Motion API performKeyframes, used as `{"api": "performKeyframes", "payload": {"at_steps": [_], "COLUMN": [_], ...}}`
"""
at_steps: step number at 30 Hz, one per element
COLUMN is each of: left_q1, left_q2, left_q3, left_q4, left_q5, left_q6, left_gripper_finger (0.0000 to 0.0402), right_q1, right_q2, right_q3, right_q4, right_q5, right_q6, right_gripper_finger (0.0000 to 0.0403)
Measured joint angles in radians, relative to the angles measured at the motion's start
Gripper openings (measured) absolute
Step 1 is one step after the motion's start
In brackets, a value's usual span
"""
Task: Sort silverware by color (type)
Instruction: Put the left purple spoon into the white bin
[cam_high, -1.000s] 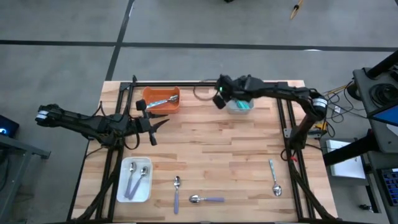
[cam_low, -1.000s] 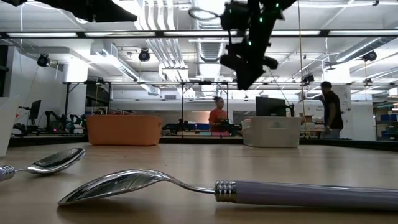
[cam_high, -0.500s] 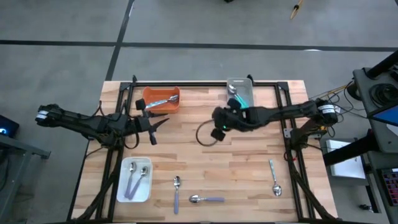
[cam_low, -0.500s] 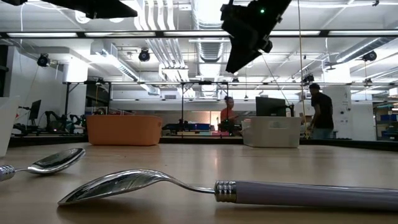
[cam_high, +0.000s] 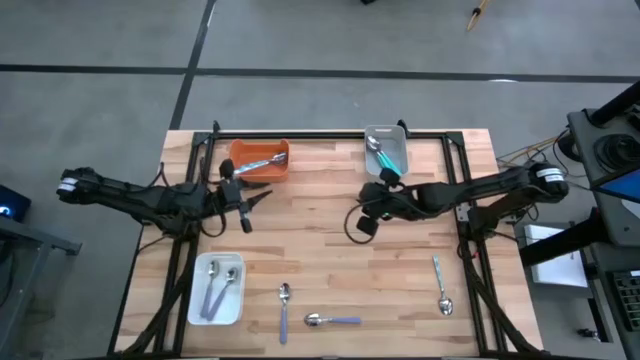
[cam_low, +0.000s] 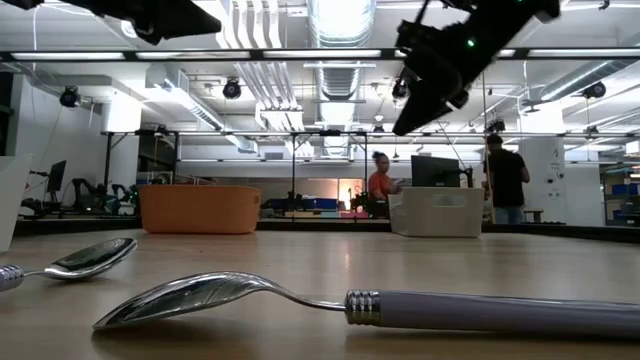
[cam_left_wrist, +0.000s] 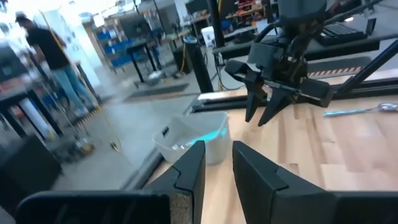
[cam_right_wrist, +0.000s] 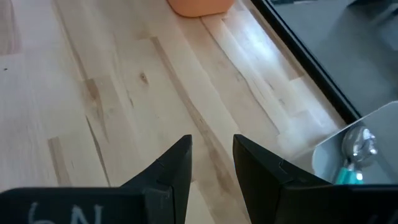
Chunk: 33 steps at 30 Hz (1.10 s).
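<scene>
Pale wooden boards make up the table (cam_high: 330, 250), and from where I stand the nearest things are the loose spoons along its front edge: a lavender-handled spoon (cam_high: 331, 320) lying crosswise, a second lavender spoon (cam_high: 284, 310) just to its left pointing lengthwise, and a pale-handled spoon (cam_high: 441, 286) well off to the right. At the front left sits a white tray (cam_high: 217, 289) with two lavender spoons (cam_high: 212, 293) inside. Further back, over the middle of the boards, the right gripper (cam_high: 365, 222) hangs above bare wood with its fingers slightly parted and nothing between them. The left gripper (cam_high: 245, 203) hovers over the table's left side, just in front of the orange tray (cam_high: 261, 160), fingers a little apart and empty too. That orange tray holds a pale blue-handled spoon (cam_high: 262, 162). At the far edge a grey tray (cam_high: 385, 148) carries two teal-handled spoons (cam_high: 390, 155). Beyond the table, two people (cam_low: 380, 182) stand in the workshop.
</scene>
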Motion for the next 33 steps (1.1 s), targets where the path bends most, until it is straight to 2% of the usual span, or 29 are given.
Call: {"api": "performKeyframes", "payload": {"at_steps": [9,13,18,26,33], "left_q1": [0.000,-0.001,-0.001,-0.011,-0.039], "left_q2": [0.034,0.069,0.133,0.260,0.377], "left_q3": [0.000,0.000,0.000,0.000,0.000], "left_q4": [-0.052,-0.064,-0.063,-0.035,0.045], "left_q5": [0.024,0.107,0.138,0.151,0.277], "left_q6": [-0.353,-0.468,-0.577,-0.732,-0.885], "left_gripper_finger": [0.0063,0.0063,0.0063,0.0063,0.0063], "right_q1": [0.000,0.000,0.000,0.000,0.000], "right_q2": [-0.082,-0.076,-0.078,-0.078,-0.076], "right_q3": [-0.281,-0.374,-0.452,-0.460,-0.432], "right_q4": [0.394,0.615,0.812,0.862,0.852], "right_q5": [-0.030,-0.084,-0.166,-0.196,-0.209], "right_q6": [0.012,-0.011,-0.039,-0.071,-0.098], "right_gripper_finger": [0.0109,0.0109,0.0109,0.0109,0.0109]}}
